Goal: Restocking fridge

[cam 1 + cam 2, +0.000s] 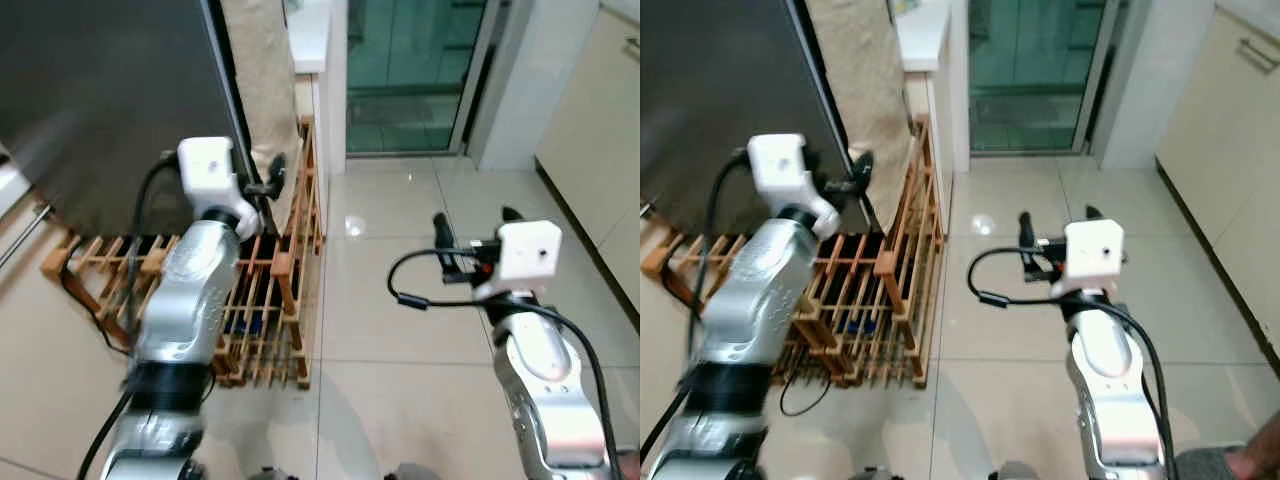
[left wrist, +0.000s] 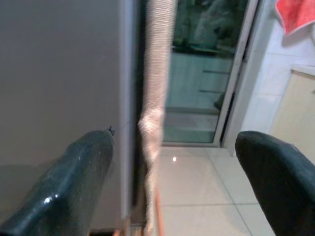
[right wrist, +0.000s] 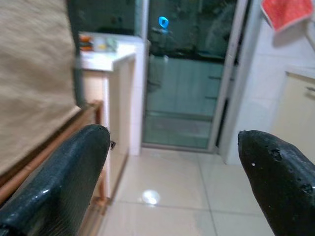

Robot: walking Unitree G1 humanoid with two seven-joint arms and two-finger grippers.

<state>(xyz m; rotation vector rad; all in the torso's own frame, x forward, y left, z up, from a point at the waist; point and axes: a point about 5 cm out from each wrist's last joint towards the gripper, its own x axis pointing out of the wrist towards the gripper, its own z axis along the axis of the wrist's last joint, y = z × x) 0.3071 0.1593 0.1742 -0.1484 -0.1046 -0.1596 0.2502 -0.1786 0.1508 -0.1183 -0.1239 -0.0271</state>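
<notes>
The fridge, a dark grey door closed flat, is seen at the robot's left. The left gripper is raised to the door's free edge, its jaws spread wide with nothing between them; in the left wrist view one finger lies against the grey door face and the other stands well apart over the tiled floor. A beige woven cloth hangs just beside that same door edge.

A wooden slatted rack is set on the floor below the fridge door, standing upright with several slatted tiers. Something dark blue can be made out between its slats, possibly a bottle, though the view is too poor to tell.

The right gripper is held well away from the fridge, over bare floor, jaws wide apart and empty. Beyond the fridge a glass sliding door is seen.
</notes>
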